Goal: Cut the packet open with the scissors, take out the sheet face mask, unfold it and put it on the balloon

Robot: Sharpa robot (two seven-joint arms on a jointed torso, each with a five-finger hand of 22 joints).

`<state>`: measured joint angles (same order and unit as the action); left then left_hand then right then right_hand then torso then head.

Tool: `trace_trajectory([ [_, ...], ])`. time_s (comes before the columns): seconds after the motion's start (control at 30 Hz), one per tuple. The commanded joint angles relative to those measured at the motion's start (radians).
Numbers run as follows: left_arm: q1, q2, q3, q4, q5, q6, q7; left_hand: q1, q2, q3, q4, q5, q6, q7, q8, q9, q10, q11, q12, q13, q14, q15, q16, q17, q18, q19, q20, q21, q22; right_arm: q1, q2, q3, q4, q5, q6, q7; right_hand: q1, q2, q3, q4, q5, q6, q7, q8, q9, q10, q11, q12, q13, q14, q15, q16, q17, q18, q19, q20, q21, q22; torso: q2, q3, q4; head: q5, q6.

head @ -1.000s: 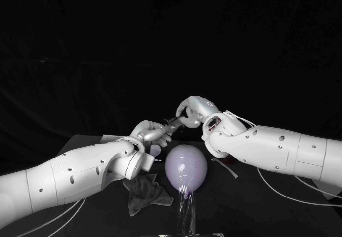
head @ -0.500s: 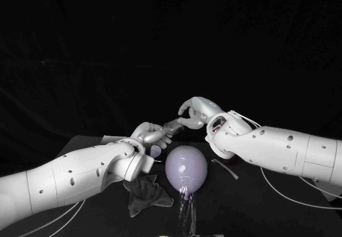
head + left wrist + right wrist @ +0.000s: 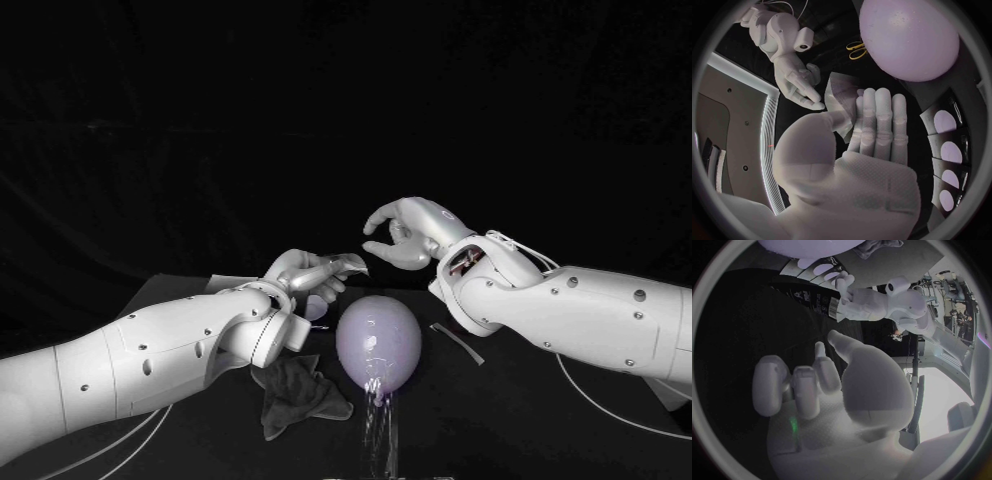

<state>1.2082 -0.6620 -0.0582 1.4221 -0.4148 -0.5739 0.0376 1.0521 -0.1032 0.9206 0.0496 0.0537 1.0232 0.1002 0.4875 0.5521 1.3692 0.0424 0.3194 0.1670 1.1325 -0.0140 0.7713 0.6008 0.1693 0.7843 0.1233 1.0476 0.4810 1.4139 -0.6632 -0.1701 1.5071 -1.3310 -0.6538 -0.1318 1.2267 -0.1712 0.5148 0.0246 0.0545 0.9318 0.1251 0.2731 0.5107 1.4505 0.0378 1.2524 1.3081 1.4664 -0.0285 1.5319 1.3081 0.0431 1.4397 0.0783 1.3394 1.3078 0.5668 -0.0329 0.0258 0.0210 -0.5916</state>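
A small pale folded sheet [image 3: 346,264] sits in the left hand [image 3: 300,274], raised above the table [image 3: 498,430] just behind the balloon [image 3: 378,338]. The left wrist view shows the thumb pressing it against straight fingers [image 3: 877,115] that lie side by side. It looks thin and creased. I cannot tell whether it is the mask itself or the packet.

The right hand [image 3: 407,232] hangs a little higher and to the robot's right of the sheet. In the head view it stands apart from the sheet. Its fingers are curled inward like a claw, and the right wrist view shows nothing inside them. In the left wrist view one of its fingertips comes near the left thumb and the sheet's edge. It does not touch there.

The balloon is pale lilac and egg-shaped. It lies on the table between the two forearms, with its narrow end toward the robot. The scissors [image 3: 857,49], with yellow handles, lie on the table beside the balloon, on the side away from the left hand.

A crumpled dark cloth [image 3: 299,392] lies just beside the balloon, partly under the left forearm. On the other side, near the right forearm, a thin pale strip [image 3: 459,343] lies slantwise on the black top. In the left wrist view a row of dark packs [image 3: 945,150], each with a pale oval, lies near the balloon.
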Motion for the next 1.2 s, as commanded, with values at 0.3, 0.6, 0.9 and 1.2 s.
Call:
trace_trajectory([
  [0.3, 0.003, 0.003, 0.001, 0.001, -0.018, 0.004, -0.001, 0.0, 0.008, 0.122, -0.115, 0.003, -0.008, -0.002, 0.004, 0.003, 0.001, -0.011, 0.006, 0.002, -0.01, 0.0, 0.007, 0.001, 0.012, -0.009, 0.002, 0.005, 0.001, 0.0, -0.059, -0.001, 0.131, -0.151, -0.027, 0.047, 0.073, 0.087, 0.05, -0.018, -0.005, 0.091, -0.032, 0.01, -0.001, 0.068, -0.024, 0.163, 0.176, 0.102, -0.019, 0.033, 0.251, -0.015, 0.067, -0.011, 0.113, 0.221, 0.001, -0.0007, 0.0024, 0.002, 0.004],
  [0.6, 0.004, 0.006, 0.001, 0.001, -0.032, 0.004, -0.004, -0.001, 0.008, 0.122, -0.115, 0.003, -0.009, -0.002, 0.004, 0.003, 0.0, -0.011, 0.006, 0.002, -0.011, 0.001, 0.007, 0.001, 0.012, -0.009, 0.003, 0.005, 0.001, -0.003, -0.051, -0.002, 0.174, -0.276, 0.102, -0.036, 0.097, 0.118, 0.087, -0.041, -0.004, 0.094, -0.029, 0.01, 0.003, 0.086, -0.023, 0.21, 0.202, 0.104, -0.022, 0.039, 0.263, -0.022, 0.083, -0.018, 0.142, 0.233, 0.0, -0.0021, 0.0015, 0.007, 0.002],
  [0.9, 0.004, 0.01, 0.001, 0.003, -0.039, 0.006, -0.008, -0.001, 0.008, 0.122, -0.115, 0.003, -0.01, -0.002, 0.004, 0.004, -0.001, -0.011, 0.007, 0.002, -0.011, 0.001, 0.007, 0.001, 0.012, -0.009, 0.003, 0.005, 0.001, -0.005, 0.006, -0.005, 0.128, -0.361, 0.178, -0.144, 0.096, 0.121, 0.094, -0.045, -0.004, 0.095, -0.028, 0.009, 0.004, 0.088, -0.022, 0.216, 0.205, 0.104, -0.021, 0.039, 0.263, -0.023, 0.087, -0.018, 0.148, 0.235, 0.001, -0.0023, 0.0025, 0.007, 0.002],
  [1.2, 0.004, 0.009, 0.001, 0.005, -0.042, 0.006, -0.009, -0.001, 0.008, 0.122, -0.114, 0.003, -0.01, -0.002, 0.004, 0.004, -0.001, -0.011, 0.007, 0.002, -0.011, 0.001, 0.007, 0.001, 0.012, -0.01, 0.003, 0.005, 0.001, -0.007, 0.034, -0.007, 0.086, -0.386, 0.244, -0.193, 0.096, 0.121, 0.095, -0.045, -0.004, 0.095, -0.028, 0.009, 0.004, 0.088, -0.022, 0.214, 0.205, 0.104, -0.021, 0.039, 0.263, -0.024, 0.087, -0.018, 0.149, 0.235, 0.0, -0.0013, 0.0016, 0.009, -0.004],
])
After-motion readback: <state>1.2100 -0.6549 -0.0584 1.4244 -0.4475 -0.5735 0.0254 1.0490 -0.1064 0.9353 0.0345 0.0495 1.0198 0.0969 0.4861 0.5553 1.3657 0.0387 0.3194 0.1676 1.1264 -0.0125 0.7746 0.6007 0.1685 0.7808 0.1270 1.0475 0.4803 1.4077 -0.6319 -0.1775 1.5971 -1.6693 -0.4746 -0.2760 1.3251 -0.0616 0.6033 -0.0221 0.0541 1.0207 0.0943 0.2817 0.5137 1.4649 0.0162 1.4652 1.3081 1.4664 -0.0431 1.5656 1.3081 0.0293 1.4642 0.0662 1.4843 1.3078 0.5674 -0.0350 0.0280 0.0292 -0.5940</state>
